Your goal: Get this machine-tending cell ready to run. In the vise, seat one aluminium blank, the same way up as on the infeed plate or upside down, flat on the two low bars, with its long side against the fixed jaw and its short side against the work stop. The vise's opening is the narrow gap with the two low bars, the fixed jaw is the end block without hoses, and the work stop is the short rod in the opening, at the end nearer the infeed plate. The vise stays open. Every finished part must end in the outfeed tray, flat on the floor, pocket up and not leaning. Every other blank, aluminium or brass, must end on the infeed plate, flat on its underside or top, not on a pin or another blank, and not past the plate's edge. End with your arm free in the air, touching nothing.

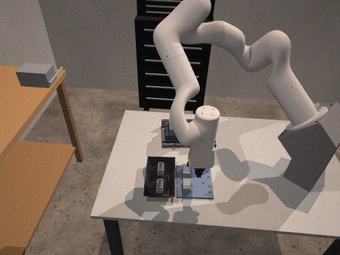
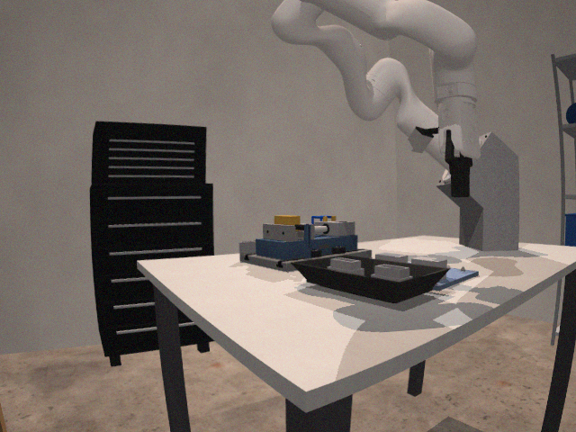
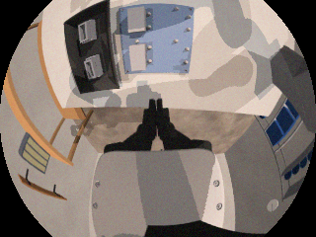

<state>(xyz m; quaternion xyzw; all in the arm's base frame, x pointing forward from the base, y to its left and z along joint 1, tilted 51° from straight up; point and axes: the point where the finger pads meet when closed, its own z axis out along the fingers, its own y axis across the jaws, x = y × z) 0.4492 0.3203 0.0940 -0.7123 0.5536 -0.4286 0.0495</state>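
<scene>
From the top view we see the gripper (image 1: 199, 172) hanging high over the far edge of the blue infeed plate (image 1: 204, 189), fingers pinched together on nothing. Two pale blanks (image 1: 187, 181) lie on the plate's left side. Left of it, the black outfeed tray (image 1: 172, 175) carries two finished parts (image 1: 160, 177), pockets up, so that job looks done. The vise (image 1: 170, 134), farther back, is mostly hidden by the arm.

Over to the exterior view: the gripper (image 2: 458, 178) is well up in the air, touching nothing. The vise (image 2: 302, 241) stands beyond the tray (image 2: 372, 283), a yellow block (image 2: 286, 219) sitting on top of it, likely the brass blank, and that would have to go to the plate. We cannot tell whether a blank sits in the opening.

The wrist view shows the fingers shut tight, with plate (image 3: 168, 49) and tray (image 3: 74, 39) far below. We judge seating an aluminium blank remains.
</scene>
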